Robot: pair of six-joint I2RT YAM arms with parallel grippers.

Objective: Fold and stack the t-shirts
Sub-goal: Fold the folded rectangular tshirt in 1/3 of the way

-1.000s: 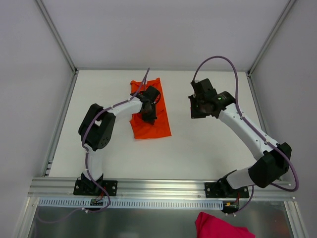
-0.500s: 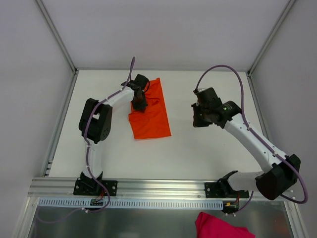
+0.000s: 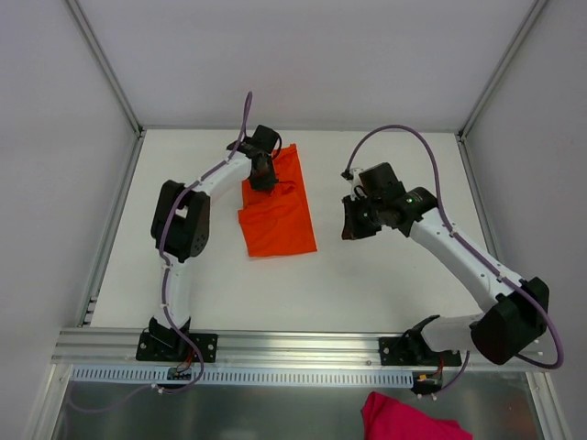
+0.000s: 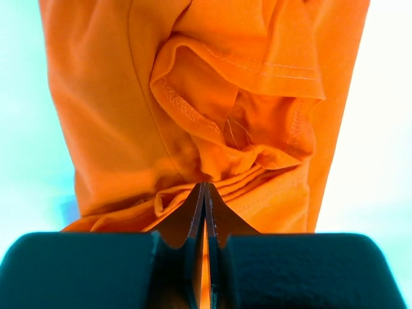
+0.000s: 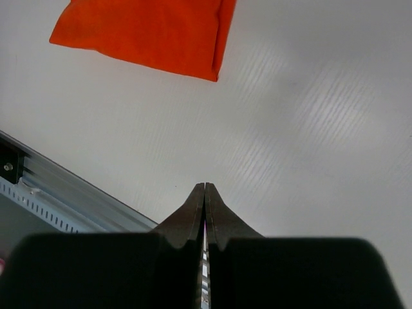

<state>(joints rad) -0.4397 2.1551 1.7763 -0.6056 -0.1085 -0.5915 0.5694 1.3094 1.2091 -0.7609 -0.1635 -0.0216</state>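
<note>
The bright orange t-shirt (image 3: pixel 280 225) lies folded into a narrow strip on the white table, left of centre. My left gripper (image 3: pixel 263 177) is over its far left part. In the left wrist view the left gripper (image 4: pixel 205 187) is shut, and its tips touch bunched folds and a hemmed sleeve of the t-shirt (image 4: pixel 129 96). No fabric shows pinched between the jaws. My right gripper (image 3: pixel 351 220) is shut and empty, above bare table to the right of the shirt. In the right wrist view the right gripper (image 5: pixel 205 185) points at the table, with the shirt's near corner (image 5: pixel 148 29) ahead.
A pink cloth (image 3: pixel 404 417) lies below the table's near edge at the bottom right. An aluminium rail (image 3: pixel 293 344) runs along the near edge, also in the right wrist view (image 5: pixel 38 187). White walls enclose the table on three sides.
My left gripper has moved from the shirt's middle toward its far left end. My right gripper has moved a little left and nearer, turning toward the shirt.
</note>
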